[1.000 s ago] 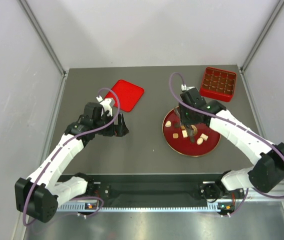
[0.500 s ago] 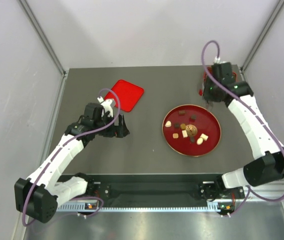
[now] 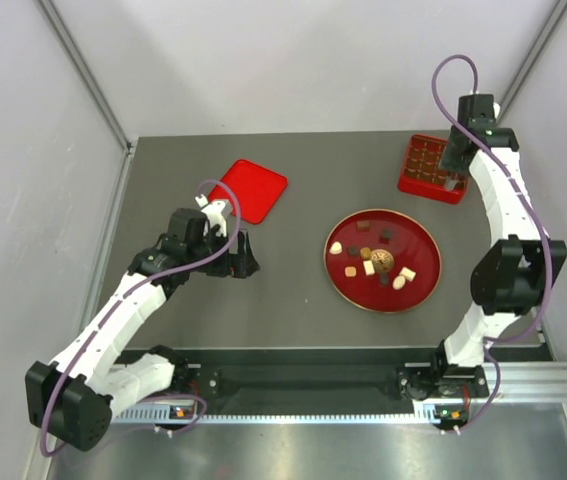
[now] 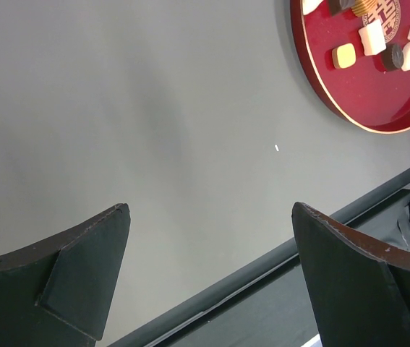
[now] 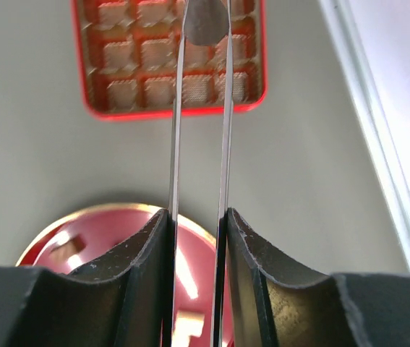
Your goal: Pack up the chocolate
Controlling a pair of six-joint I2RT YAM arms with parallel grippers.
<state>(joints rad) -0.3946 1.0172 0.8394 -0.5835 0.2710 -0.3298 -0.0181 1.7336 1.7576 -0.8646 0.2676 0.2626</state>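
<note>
1. The right jaws are closed on the shanks of thin metal tongs. The tongs' blades run forward from the jaws, and their tips hang over the red compartment box.
2. The left jaws stand wide apart with nothing between them, hovering above bare tabletop.
3. The chocolate lies on the red plate, well apart from the right jaws and back behind them. From the left jaws it sits ahead and to the right.
4. The pieces are cream, tan, brown and dark, and they lie scattered and mostly apart from one another.
5. Every box cell that can be seen ahead of the right jaws looks empty. It is not possible to tell whether the tong tips carry a piece.
6. A flat red lid lies just beyond the left jaws.
7. The pieces are likely light, firm and smooth, and easily scuffed or flicked away. The tongs should take each one across its flat opposite sides with a gentle squeeze. The round ones need a grip at mid-height so they do not roll.
</note>
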